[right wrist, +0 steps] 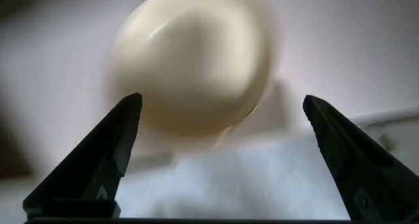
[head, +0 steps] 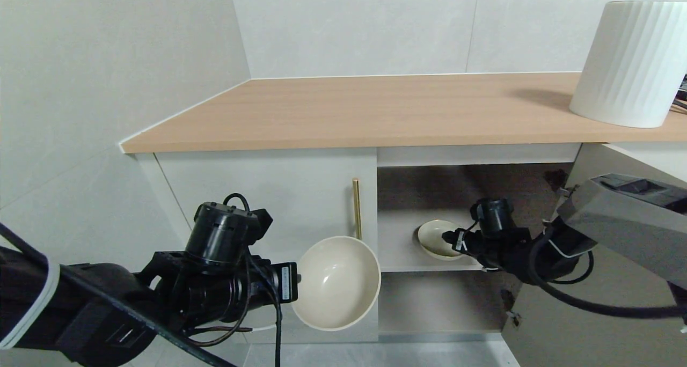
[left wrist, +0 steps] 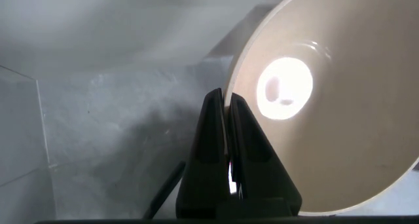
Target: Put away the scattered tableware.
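My left gripper (head: 297, 279) is shut on the rim of a large cream bowl (head: 336, 283), held tilted on its side in front of the closed cabinet door; the two fingers (left wrist: 213, 129) pinch the bowl (left wrist: 327, 106) edge. A small cream bowl (head: 436, 239) rests on the middle shelf (head: 400, 259) inside the open cabinet. My right gripper (head: 450, 239) is right at its near side, open, with the fingers (right wrist: 124, 129) spread wide just short of the small bowl (right wrist: 196, 67).
The closed left door carries a gold handle (head: 356, 208). The right door (head: 558, 318) hangs open beside my right arm. A lower compartment (head: 435, 302) lies under the shelf. A white ribbed container (head: 633, 61) stands on the wooden countertop (head: 349, 109).
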Available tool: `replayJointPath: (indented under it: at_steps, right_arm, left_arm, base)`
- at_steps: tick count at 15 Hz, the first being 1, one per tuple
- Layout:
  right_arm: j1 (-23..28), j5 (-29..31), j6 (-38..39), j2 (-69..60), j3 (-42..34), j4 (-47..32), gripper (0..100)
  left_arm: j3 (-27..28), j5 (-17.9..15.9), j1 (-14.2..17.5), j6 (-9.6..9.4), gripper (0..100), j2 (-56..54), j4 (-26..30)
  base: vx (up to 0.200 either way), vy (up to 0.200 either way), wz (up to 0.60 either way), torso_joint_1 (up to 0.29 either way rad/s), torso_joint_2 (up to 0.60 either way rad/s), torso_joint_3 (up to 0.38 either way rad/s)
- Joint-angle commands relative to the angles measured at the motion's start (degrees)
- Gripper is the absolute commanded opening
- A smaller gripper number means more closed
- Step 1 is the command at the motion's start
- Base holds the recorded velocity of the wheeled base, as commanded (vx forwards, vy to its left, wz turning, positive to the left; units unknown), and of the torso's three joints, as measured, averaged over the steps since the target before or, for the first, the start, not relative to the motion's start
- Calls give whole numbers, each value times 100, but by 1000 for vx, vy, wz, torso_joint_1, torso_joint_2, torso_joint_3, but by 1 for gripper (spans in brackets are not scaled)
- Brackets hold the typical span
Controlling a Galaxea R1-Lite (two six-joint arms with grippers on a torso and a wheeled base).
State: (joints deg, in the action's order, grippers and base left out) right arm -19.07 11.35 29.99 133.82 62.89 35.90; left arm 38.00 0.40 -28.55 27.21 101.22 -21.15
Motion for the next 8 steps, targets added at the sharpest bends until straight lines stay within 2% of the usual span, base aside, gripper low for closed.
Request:
replayJointPath:
  at_steps: [1, 4, 5, 7, 8]
  right_arm:
    - [-475, -265, -142, -1068, -743, 5, 100]
    - [-1205, -713, -661, -1991, -1631, 5, 100]
    - [-1205, -713, -661, -1991, -1631, 5, 100]
    - [-1785, -801, -1048, -2641, -2229, -4, 100]
    - [-1987, -801, -1065, -2844, -2316, -4, 100]
  left_arm:
    - [-3, 65, -160, 4, 0, 214, -3]
    - [6, 294, -353, 39, 0, 583, -12]
    - [6, 294, -353, 39, 0, 583, -12]
    - [32, 311, -379, 320, 0, 768, -390]
    - [32, 320, -388, 346, 0, 856, -478]
  base:
    - [0, 0, 0, 0, 0, 0]
    - [0, 0, 0, 0, 0, 0]
    - [0, 0, 0, 0, 0, 0]
    - [0, 0, 0, 0, 0, 0]
    - [0, 0, 0, 0, 0, 0]
